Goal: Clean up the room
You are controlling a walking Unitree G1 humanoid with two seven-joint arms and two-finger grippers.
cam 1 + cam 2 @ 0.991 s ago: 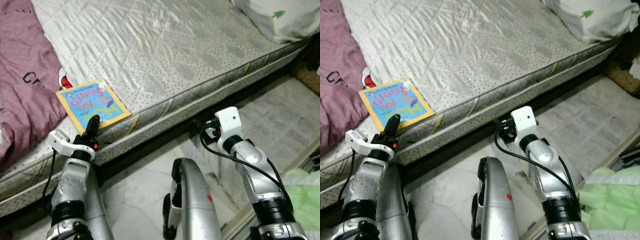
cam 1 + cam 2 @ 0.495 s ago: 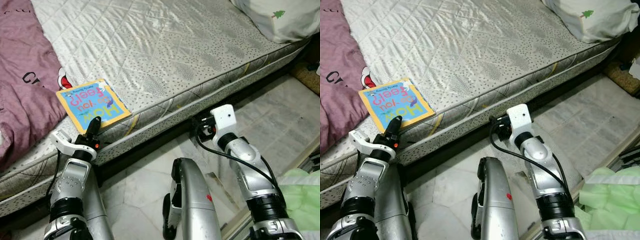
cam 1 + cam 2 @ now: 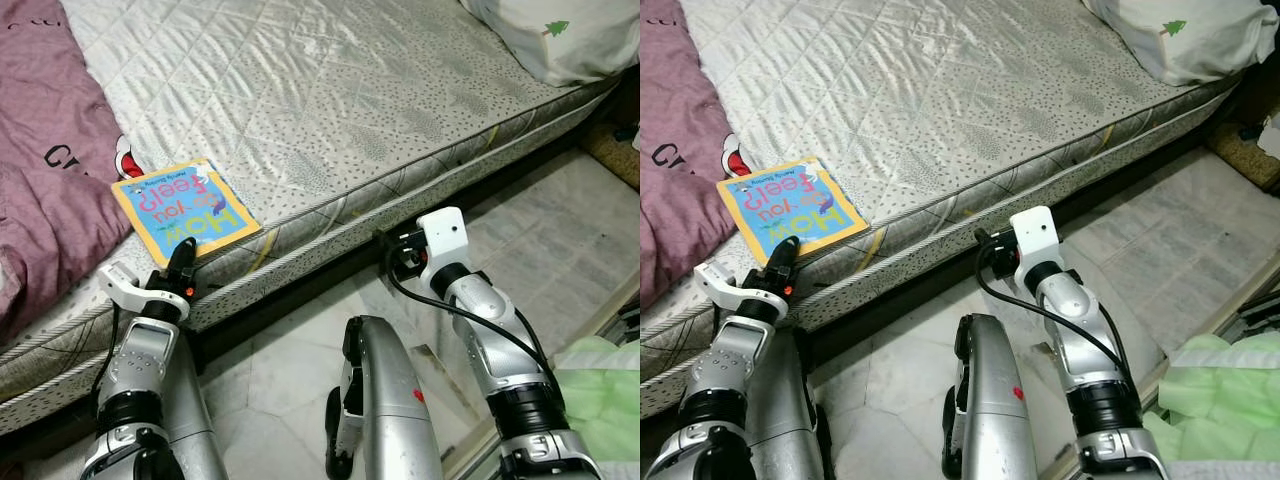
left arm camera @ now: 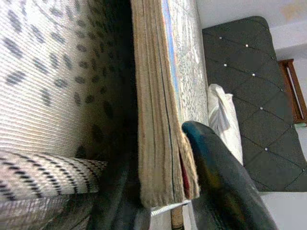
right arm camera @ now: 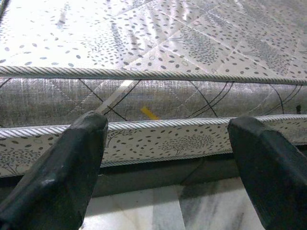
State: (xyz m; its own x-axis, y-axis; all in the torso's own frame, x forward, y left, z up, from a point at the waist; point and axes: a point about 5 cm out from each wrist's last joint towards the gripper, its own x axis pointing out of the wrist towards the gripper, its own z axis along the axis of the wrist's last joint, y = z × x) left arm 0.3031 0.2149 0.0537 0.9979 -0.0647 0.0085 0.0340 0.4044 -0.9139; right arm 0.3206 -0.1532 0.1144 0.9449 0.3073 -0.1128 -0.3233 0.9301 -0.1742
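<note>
At mattress edge [image 3: 330, 215], book [image 3: 185, 208], left end effector [image 3: 184, 258] touching its corner

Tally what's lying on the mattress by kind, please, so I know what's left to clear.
Books: 1, the blue and yellow book at the near edge
Blankets: 1, the purple blanket
Pillows: 1, the white pillow at the far corner
Total: 3

Book [image 3: 185, 208]: thin, square, blue cover with yellow border and large printed lettering. Laid flat, cover up, at the near edge of the mattress [image 3: 330, 110], just beside the purple blanket [image 3: 45, 150]. Worn page edges seen in the left wrist view.
</note>
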